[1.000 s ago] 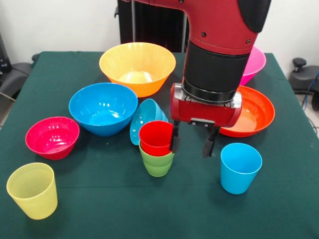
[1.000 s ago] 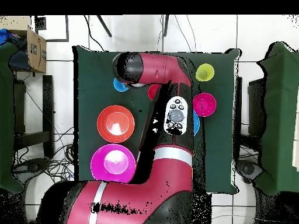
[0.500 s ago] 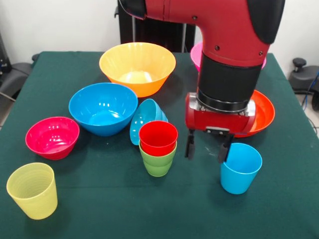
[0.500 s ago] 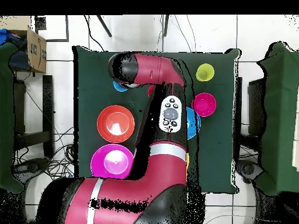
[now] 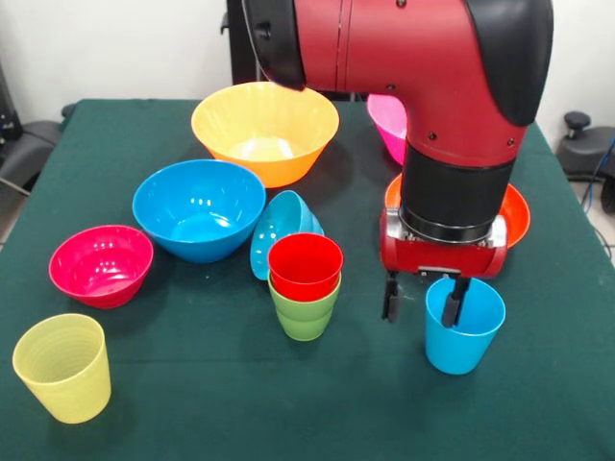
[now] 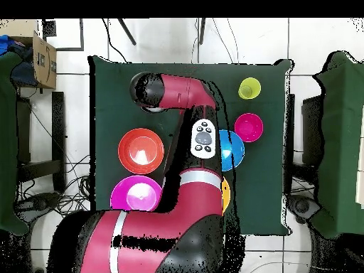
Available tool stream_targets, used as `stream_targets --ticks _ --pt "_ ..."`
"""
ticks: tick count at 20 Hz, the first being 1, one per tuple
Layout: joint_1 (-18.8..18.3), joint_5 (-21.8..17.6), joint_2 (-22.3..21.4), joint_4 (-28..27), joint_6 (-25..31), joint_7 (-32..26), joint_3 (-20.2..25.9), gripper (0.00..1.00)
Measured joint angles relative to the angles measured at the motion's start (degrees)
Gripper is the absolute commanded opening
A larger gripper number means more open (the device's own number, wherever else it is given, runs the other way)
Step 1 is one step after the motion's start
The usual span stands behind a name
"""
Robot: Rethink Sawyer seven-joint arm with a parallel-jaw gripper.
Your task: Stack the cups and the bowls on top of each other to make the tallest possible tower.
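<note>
My gripper [image 5: 421,303] is open and straddles the left wall of the light blue cup [image 5: 468,344]: one finger hangs outside it and the other dips inside its rim. The cup stands upright on the table. The red cup [image 5: 305,261] sits nested in the lime green cup [image 5: 304,315] to the left, a short tower. The ribbed yellow cup [image 5: 62,369] stands at the front left and also shows in the overhead view [image 6: 249,89]. In the overhead view the arm hides the gripper.
A small light blue bowl [image 5: 279,229] leans on its side behind the red cup. The blue bowl [image 5: 199,206], magenta bowl [image 5: 101,264] and yellow-orange bowl [image 5: 265,130] stand to the left. The red-orange bowl [image 6: 141,151] and pink bowl [image 6: 137,197] are behind my arm.
My gripper has moved from beside the red cup toward the picture's right and down onto the light blue cup's rim, staying open. The cups and bowls have not moved.
</note>
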Motion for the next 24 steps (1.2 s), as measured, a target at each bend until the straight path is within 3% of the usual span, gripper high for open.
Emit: stream_targets --ticks 24 --pt "0.22 0.20 2.44 4.37 -0.48 0.00 0.97 1.00"
